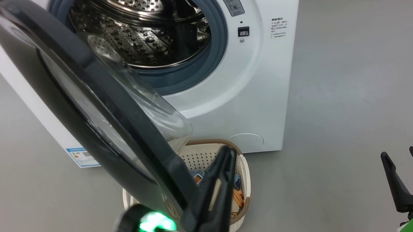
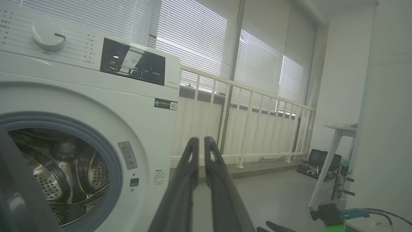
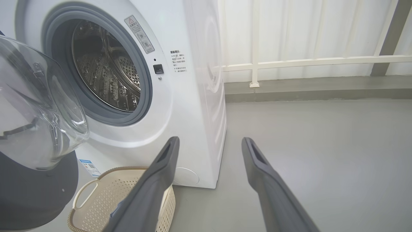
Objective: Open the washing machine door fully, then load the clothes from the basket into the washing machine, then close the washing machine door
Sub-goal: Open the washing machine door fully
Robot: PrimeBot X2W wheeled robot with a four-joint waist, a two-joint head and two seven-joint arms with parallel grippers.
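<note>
The door (image 1: 115, 105) is partly open. It swings out from the washer (image 1: 252, 96) and hangs right over the basket (image 1: 214, 142). Closest to the robot is the left gripper (image 1: 228, 154). Its two fingers are pressed together and hold nothing. It sits just beside the low edge of the door, above the basket. It is hard to tell if it touches the door. The right gripper (image 1: 399, 152) waits low on the right, well away, with its fingers spread wide and nothing in them. The clothes (image 1: 238, 193) lie in the basket on the floor, just in front of the washer. Only small blue and orange bits peek out. The door and the left gripper hide the rest, so no one can tell how many clothes there are. Farther back, the drum (image 1: 136, 32) looks bare, but its top is cut off. Things could go wrong here. The door is in the way, so an arm going for the clothes may bump it. A push may also make the door swing back or knock the basket over.
</note>
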